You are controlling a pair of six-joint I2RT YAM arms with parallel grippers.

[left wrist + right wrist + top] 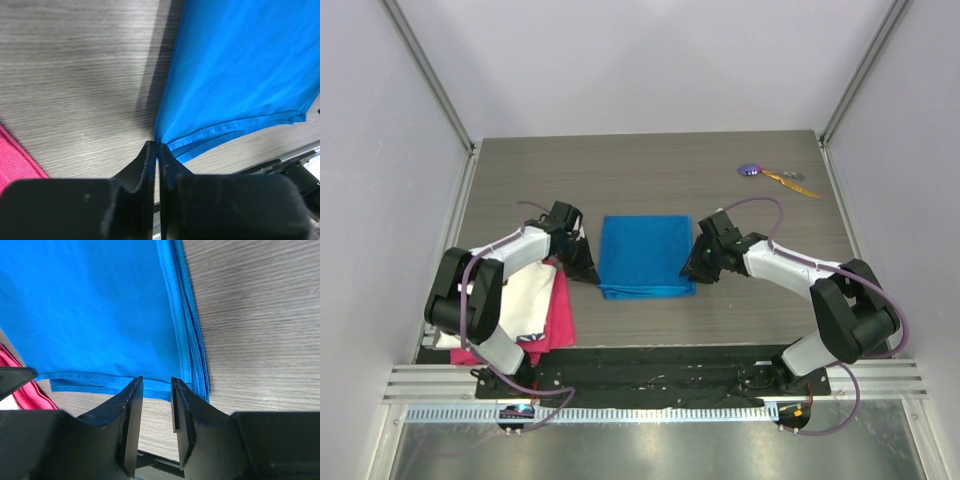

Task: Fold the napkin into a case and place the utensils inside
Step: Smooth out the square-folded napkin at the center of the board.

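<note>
Lying nearest, at the front left of the desk [650,180], a pink cloth [560,315] and a white cloth [525,295] sit beside the left arm. Just beyond them, the left tool [158,150] is pressed together, pinching the near left corner of the napkin [645,255]. The right tool [156,385] stands spread at the near hem by the right corner, gripping nothing. The napkin lies mid-desk as a layered square, so folding looks partway done and it is not yet a narrow case. Farthest off, at the far right, the utensils [775,175] lie well apart from it, not yet inside.
</note>
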